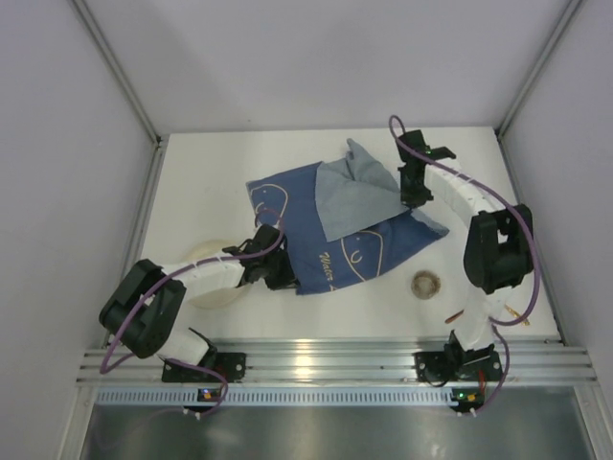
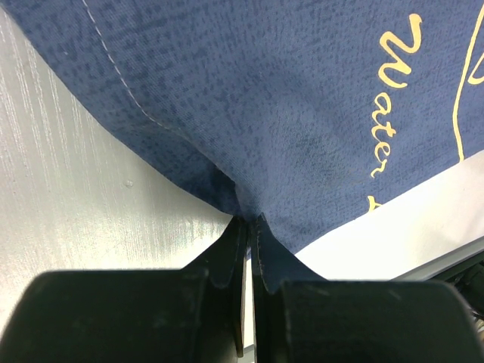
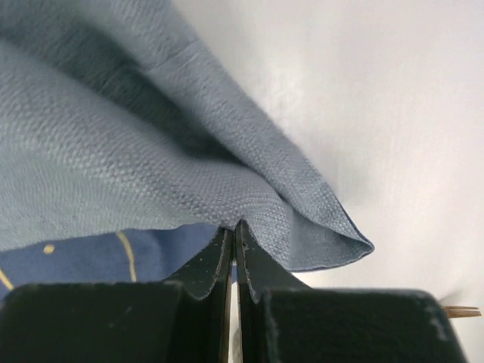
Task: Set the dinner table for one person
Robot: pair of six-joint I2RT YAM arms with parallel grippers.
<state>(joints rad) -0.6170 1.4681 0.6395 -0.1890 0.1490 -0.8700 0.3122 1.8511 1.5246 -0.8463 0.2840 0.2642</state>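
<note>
Left end effector [image 2: 246, 224]: pressed together, dark blue printed fabric cloth [image 2: 287, 113] pinched at its 7 o'clock edge.
Right end effector [image 3: 233, 228]: pressed together, cloth's paler folded-over flap pinched at 2 o'clock.
White matte rectangular table [image 1: 211, 182]: covered at centre by the cloth.

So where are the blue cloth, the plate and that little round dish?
Blue cloth [image 1: 287, 206]: overhead view, on its dark printed part.
Plate [image 1: 203, 252]: overhead view, on its bare far edge.
Little round dish [image 1: 426, 284]: overhead view, on its middle.
</note>
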